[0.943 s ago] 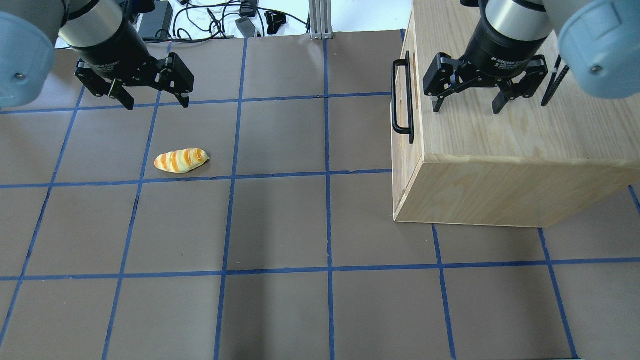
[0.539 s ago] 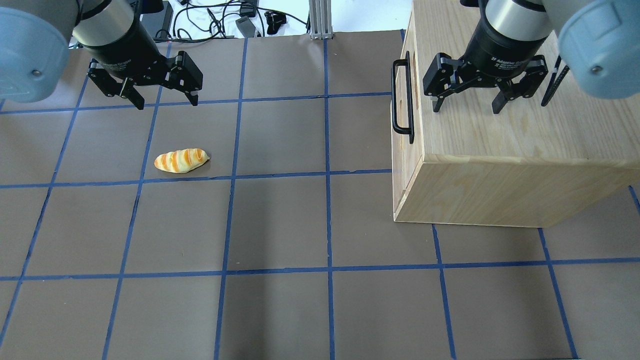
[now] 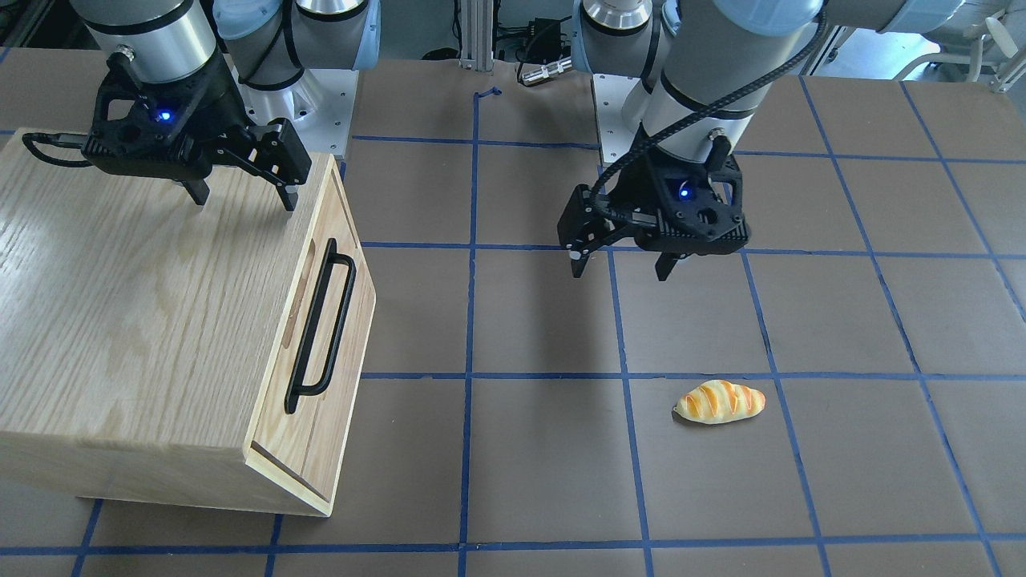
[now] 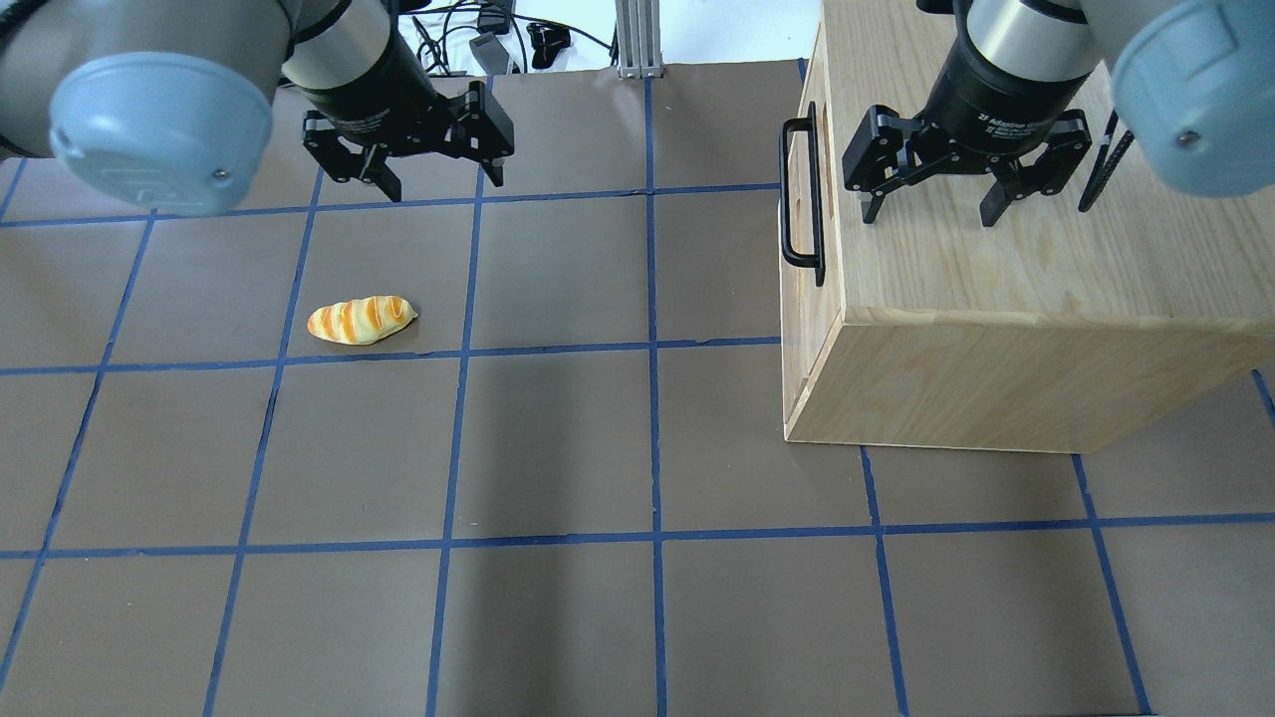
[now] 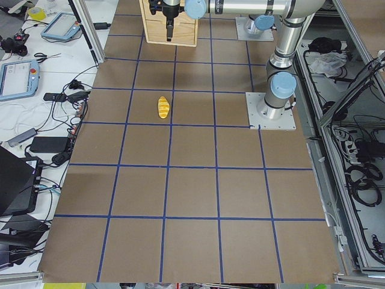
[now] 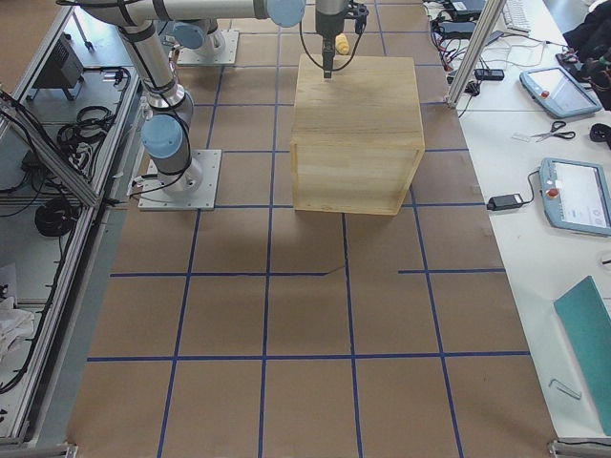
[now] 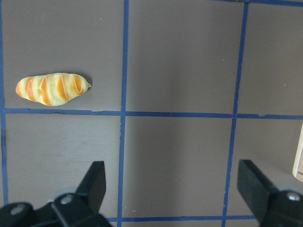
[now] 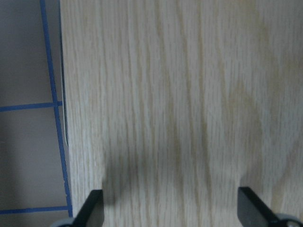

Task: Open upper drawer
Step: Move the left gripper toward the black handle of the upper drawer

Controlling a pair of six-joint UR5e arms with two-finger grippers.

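The upper drawer (image 3: pixel 298 353) is shut in the front of the oak cabinet (image 3: pixel 120 320). Its long black bar handle (image 3: pixel 321 324) faces the table's middle and also shows in the overhead view (image 4: pixel 800 189). My right gripper (image 4: pixel 929 214) hangs open and empty over the cabinet top, just behind the front edge; it also shows in the front view (image 3: pixel 244 200) and the right wrist view (image 8: pixel 175 213). My left gripper (image 4: pixel 443 186) is open and empty above the table, well to the left of the handle; it also shows in the front view (image 3: pixel 620 270).
A toy bread loaf (image 4: pixel 361 320) lies on the brown mat, farther from the robot than the left gripper; it also shows in the left wrist view (image 7: pixel 52 88). Cables and boxes (image 4: pixel 468 30) lie beyond the far table edge. The cabinet (image 4: pixel 996 299) fills the right side.
My left gripper has moved to the right above the table, toward the cabinet, still open. The right gripper and the drawer have not moved.
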